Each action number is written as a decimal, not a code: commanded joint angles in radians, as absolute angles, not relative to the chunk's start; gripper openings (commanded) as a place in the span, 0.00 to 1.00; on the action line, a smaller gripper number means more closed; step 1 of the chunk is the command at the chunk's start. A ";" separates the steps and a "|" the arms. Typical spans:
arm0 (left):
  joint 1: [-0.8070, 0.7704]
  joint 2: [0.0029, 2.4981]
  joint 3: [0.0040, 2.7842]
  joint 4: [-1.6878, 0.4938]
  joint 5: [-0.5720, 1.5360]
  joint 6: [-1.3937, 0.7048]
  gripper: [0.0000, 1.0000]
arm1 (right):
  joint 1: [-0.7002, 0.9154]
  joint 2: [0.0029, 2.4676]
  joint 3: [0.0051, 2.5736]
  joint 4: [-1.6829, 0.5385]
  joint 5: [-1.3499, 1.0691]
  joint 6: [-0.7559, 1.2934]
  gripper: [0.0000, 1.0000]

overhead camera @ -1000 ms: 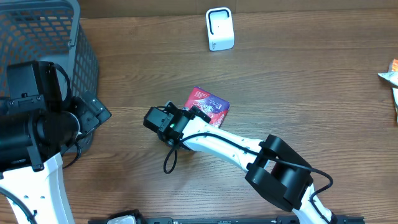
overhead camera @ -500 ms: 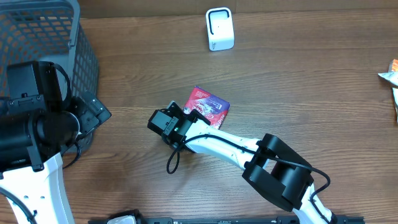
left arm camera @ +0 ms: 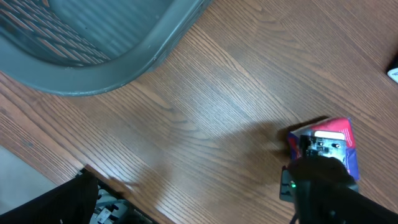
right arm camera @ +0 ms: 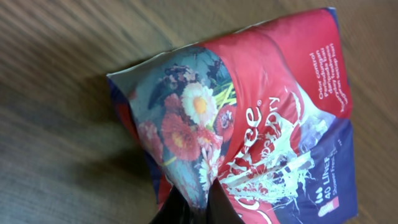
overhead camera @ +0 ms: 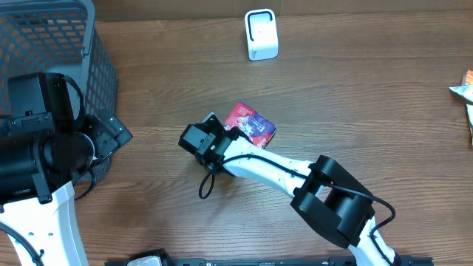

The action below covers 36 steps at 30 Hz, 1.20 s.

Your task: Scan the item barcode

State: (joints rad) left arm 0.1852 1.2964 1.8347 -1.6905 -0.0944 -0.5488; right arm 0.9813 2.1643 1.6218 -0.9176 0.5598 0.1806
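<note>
Packet, red and blue with a flower print, sits near the middle of the wooden table, printed face up. The right gripper meets it at its left edge. In the right wrist view the two fingers are closed tight on a raised fold of the packet, and the wrapper is puckered where it is pinched. Whether the rest of the packet rests on the wood or is lifted clear cannot be told. The left wrist view shows the same packet with the dark gripper body over its near side.

The white scanner stands upright near the far edge of the table, well apart from the packet.

The grey mesh basket occupies the far left corner. The left gripper hangs just beside the basket's near wall, its jaws spread wide and holding nothing.

Loose wrappers lie at the right edge of the table.
</note>
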 commanded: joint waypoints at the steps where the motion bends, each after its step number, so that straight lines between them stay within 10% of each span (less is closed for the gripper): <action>1: 0.189 1.296 1.834 -1.689 -0.104 -0.564 1.00 | 0.959 2.127 1.734 -0.970 0.437 0.218 0.04; 11: 0.189 1.296 1.834 -1.689 -0.104 -0.564 1.00 | 0.786 2.112 2.069 -1.209 -0.213 0.209 0.04; 22: 0.189 1.296 1.834 -1.689 -0.104 -0.564 1.00 | 0.476 2.121 1.897 -1.161 -1.055 0.122 0.04; 31: 0.189 1.296 1.834 -1.689 -0.104 -0.564 1.00 | 0.311 2.121 1.641 -1.015 -1.093 0.176 0.04; 36: 0.189 1.296 1.834 -1.689 -0.104 -0.564 1.00 | 0.218 2.121 1.638 -1.056 -0.708 0.237 0.28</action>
State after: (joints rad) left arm 0.1852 1.2964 1.8347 -1.6909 -0.0944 -0.5488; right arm 0.2665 2.1403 1.6371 -1.0420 -0.9298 0.1879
